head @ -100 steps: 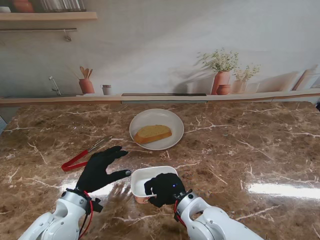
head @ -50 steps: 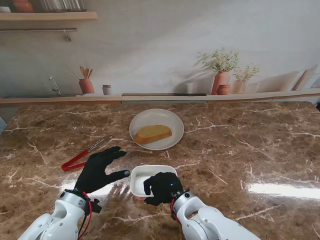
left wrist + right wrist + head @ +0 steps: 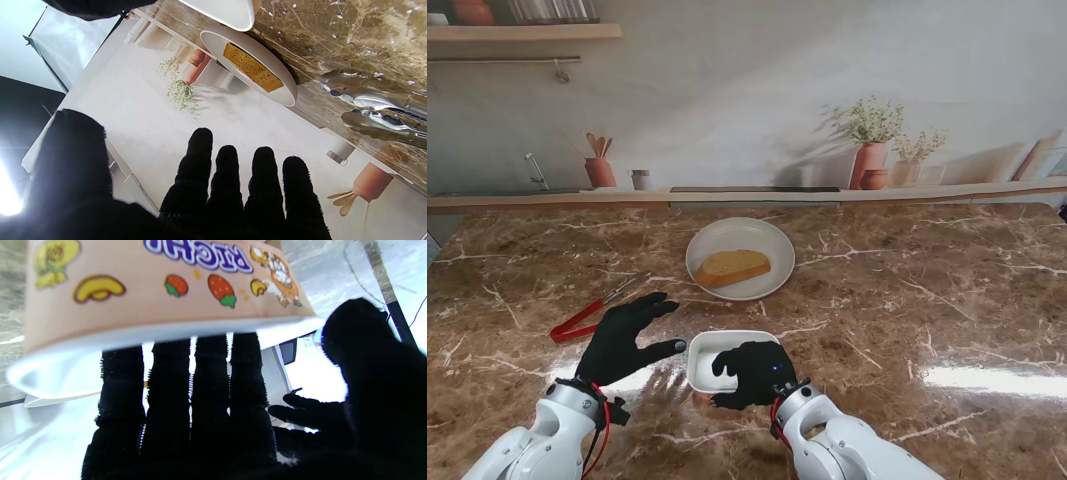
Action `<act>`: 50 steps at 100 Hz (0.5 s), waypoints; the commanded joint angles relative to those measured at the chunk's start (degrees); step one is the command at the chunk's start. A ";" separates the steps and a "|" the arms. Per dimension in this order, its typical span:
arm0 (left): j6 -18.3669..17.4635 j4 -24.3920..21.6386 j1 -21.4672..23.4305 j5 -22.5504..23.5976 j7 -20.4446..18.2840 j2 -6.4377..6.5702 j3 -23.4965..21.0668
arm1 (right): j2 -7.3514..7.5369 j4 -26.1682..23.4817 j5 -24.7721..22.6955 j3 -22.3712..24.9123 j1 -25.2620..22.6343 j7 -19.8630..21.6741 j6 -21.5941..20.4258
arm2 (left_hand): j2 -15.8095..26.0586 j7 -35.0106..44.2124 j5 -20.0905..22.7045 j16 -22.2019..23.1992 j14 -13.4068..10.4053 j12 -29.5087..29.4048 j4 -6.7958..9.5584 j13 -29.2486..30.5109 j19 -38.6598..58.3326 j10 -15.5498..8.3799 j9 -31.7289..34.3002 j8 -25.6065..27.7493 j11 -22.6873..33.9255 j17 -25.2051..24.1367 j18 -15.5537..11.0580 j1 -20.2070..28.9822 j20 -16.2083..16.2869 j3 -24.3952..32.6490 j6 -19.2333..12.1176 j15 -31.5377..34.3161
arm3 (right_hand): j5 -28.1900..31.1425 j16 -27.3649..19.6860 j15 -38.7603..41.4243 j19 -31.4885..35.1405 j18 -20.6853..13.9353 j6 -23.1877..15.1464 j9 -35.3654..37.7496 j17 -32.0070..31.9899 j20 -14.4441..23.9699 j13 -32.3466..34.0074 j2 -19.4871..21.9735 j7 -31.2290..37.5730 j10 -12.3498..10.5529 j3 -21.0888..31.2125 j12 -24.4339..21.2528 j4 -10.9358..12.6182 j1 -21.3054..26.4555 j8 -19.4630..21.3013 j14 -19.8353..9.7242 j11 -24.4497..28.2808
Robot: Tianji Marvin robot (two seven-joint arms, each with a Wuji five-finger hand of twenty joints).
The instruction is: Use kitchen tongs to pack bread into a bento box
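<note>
Right hand [image 3: 749, 373] is letting go of the box [image 3: 711, 351] at its near rim, four fingers [image 3: 173, 386] over the lip and inside, thumb outside. Box sits near the tabletop's front edge, roughly centre. It looks like light plastic, likely to slide on marble.

Left hand [image 3: 627, 335] is open, fingers spread, holding nothing. Tongs [image 3: 592, 310] lie just beyond its fingertips, toward the left edge, red handle end leftmost. Metal, stiff, springy; I'd grab mid-handle.

Bread [image 3: 732, 267] is on the plate [image 3: 772, 245], farther from me, past the box. Soft slice, so squeeze lightly across its short sides.
</note>
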 commanded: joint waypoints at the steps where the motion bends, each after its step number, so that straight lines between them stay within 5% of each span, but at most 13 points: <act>1: -0.16 -0.20 0.49 0.09 0.10 0.01 -0.10 | -0.03 -1.89 0.11 1.01 -1.72 0.85 -0.04 | 2.04 -1.14 -0.62 -0.98 -1.79 -0.50 2.46 -1.83 -1.12 -0.73 -1.44 -0.49 -1.26 -0.89 -2.31 1.80 -0.81 -1.99 -0.20 -0.99 | -2.18 -1.77 -2.26 -1.88 0.78 0.63 -2.06 -1.21 -0.19 -1.86 1.19 -1.59 -0.12 -1.67 -1.85 2.35 -1.62 -0.57 0.90 -1.38; 10: -0.17 -0.32 0.53 0.12 -0.29 0.07 -0.43 | 0.10 -5.37 0.67 3.55 -4.31 1.97 -0.58 | 1.95 -1.12 -0.72 -0.97 -1.63 -0.50 2.47 -1.87 -1.10 -0.64 -1.51 -0.46 -1.28 -0.89 -2.33 1.81 -0.81 -2.00 -0.22 -0.98 | -4.04 -2.72 -4.29 -4.30 0.29 0.83 -4.27 -3.14 1.00 -3.95 6.46 -3.07 -0.22 -11.18 -3.67 5.18 -2.21 -0.88 1.01 -2.11; 27: -0.06 -0.58 0.39 0.18 -0.88 0.15 -1.06 | 0.02 -12.80 1.95 10.05 -10.74 2.17 -3.07 | 1.87 -1.53 -1.63 -0.98 -1.71 -0.54 2.49 -2.06 -1.14 -0.72 -1.79 -0.57 -1.37 -0.97 -2.33 1.90 -0.82 -1.96 -0.52 -1.01 | -7.82 -4.16 -7.29 -8.16 -1.13 1.44 -8.80 -8.10 1.37 -8.79 4.16 -5.35 -0.01 -5.76 -5.26 6.30 -7.17 -1.58 0.35 -4.33; 50: 0.07 -0.82 0.23 0.60 -1.29 0.25 -1.45 | 0.06 -19.13 3.17 21.45 -17.77 3.49 -8.90 | 1.77 -1.55 -1.84 -1.04 -1.92 -0.57 2.51 -2.25 -1.31 -0.84 -2.01 -0.55 -1.43 -1.07 -2.35 1.81 -0.90 -1.94 -0.62 -1.11 | -13.43 -10.77 -15.58 -23.67 -4.86 2.65 -18.02 -19.52 -1.68 -19.51 6.29 -9.31 0.54 -4.96 -11.24 6.18 -9.56 -2.44 -1.58 -10.25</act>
